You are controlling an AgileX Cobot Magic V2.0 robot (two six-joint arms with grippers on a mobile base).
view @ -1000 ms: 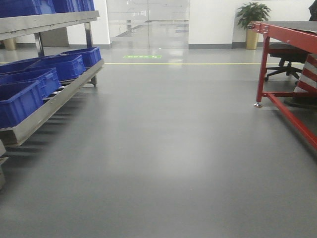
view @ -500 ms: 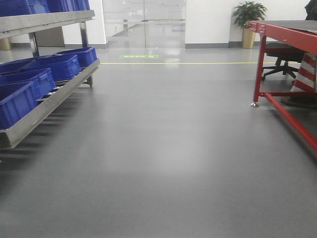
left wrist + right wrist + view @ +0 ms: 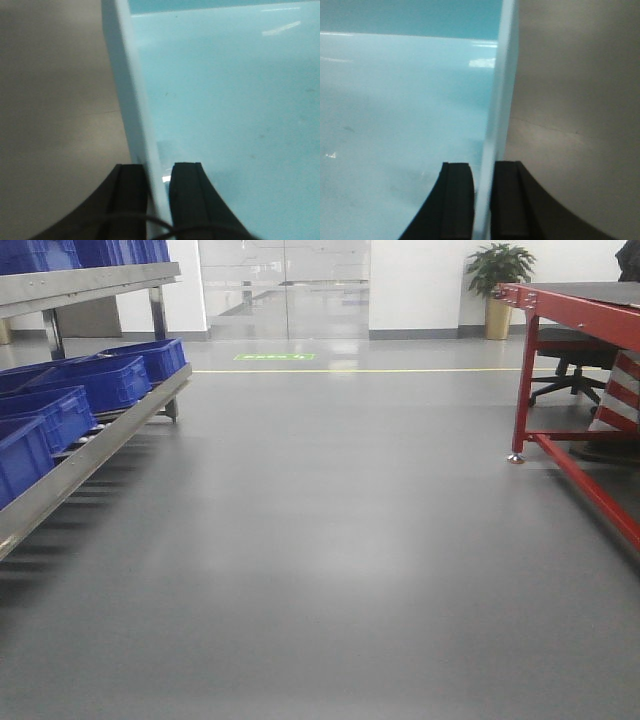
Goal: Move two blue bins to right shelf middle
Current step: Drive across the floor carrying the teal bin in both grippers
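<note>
Grey warehouse floor (image 3: pixel 330 570), blue bins (image 3: pixel 95 385) lining the left-hand shelf (image 3: pixel 90 452). Left wrist: the left claw (image 3: pixel 159 172) clamps one wall of a carried bin (image 3: pixel 225 100). Right wrist: the right claw (image 3: pixel 482 170) grips the opposite wall. Delivery to the right shelf apparently not yet made.

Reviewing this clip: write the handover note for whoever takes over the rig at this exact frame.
Grippers: the left gripper is shut on the held bin at its side wall, one finger inside and one outside. The right gripper is shut the same way on what looks like the opposite wall.
Surroundings: the left shelf with more blue bins is on the left, the red table on the right, with open floor ahead. The right shelf is not in view.
Done: one bin is gripped by both arms.
Left: reach the right shelf and set the bin on the middle level. Whether this is the first or second bin cannot be told.
</note>
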